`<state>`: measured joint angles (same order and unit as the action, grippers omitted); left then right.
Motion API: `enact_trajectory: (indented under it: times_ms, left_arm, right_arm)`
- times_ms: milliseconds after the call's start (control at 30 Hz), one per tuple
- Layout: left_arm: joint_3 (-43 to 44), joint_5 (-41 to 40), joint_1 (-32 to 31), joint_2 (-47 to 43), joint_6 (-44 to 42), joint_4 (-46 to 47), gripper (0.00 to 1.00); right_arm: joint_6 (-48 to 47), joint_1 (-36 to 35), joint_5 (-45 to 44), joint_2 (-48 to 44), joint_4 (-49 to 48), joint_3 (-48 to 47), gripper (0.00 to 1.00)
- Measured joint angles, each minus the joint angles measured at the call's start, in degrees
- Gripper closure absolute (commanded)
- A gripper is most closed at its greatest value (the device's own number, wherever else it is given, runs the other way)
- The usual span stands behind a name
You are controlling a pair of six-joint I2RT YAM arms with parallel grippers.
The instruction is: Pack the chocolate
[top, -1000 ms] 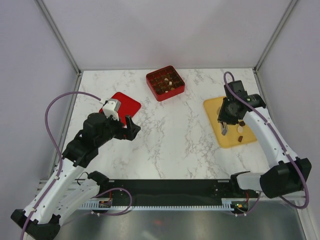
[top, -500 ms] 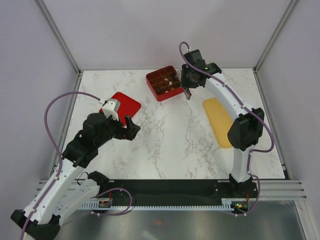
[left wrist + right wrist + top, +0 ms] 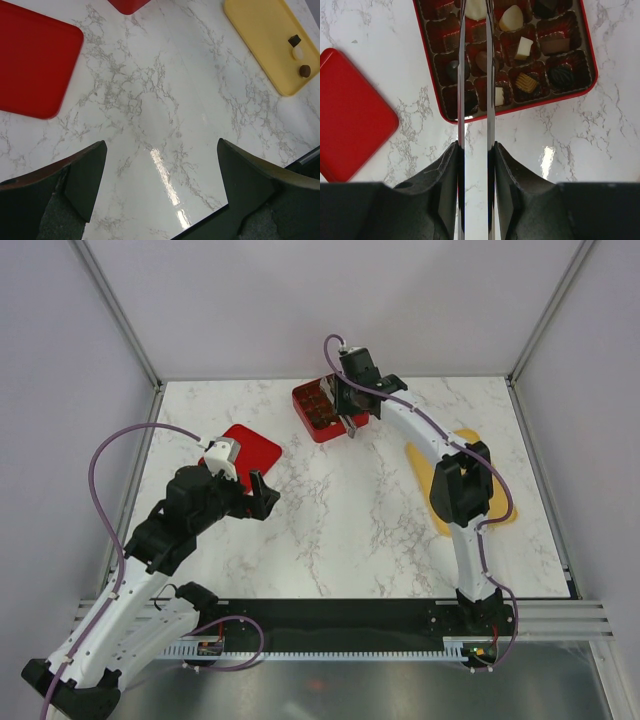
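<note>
The worktop (image 3: 330, 530) is white with thin grey lines, like marble. Plain pale walls (image 3: 330, 300) stand at the back and on both sides. Grey metal posts (image 3: 115, 310) run up the corners. A black rail (image 3: 340, 625) lies along the near edge. Light makes a bright spot (image 3: 167, 175) on the worktop.

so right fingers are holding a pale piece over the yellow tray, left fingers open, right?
No. The right fingers hold the pale piece over the red box, not the yellow tray, as the right wrist view shows. Left fingers are open.
</note>
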<state>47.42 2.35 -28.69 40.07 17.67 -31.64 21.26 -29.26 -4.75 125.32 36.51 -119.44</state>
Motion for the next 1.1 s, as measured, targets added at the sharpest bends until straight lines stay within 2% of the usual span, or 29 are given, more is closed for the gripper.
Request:
enact_trajectory:
  times_ms: [500,900,1100]
  left_arm:
    - [0.00,-0.35,0.00,0.26,0.00,0.00,0.00]
    - [0.00,-0.37,0.00,0.55,0.00,0.00,0.00]
    - [0.00,-0.35,0.00,0.55,0.00,0.00,0.00]
  right_arm:
    - [-3.43,-1.81,-2.71,6.64,-3.61,-0.72,0.58]
    - [-5.11,-2.01,-4.04,6.84,-4.50,-0.83,0.50]
    - [-5.70,-2.03,-4.79,5.99,-4.63,-0.81,0.50]
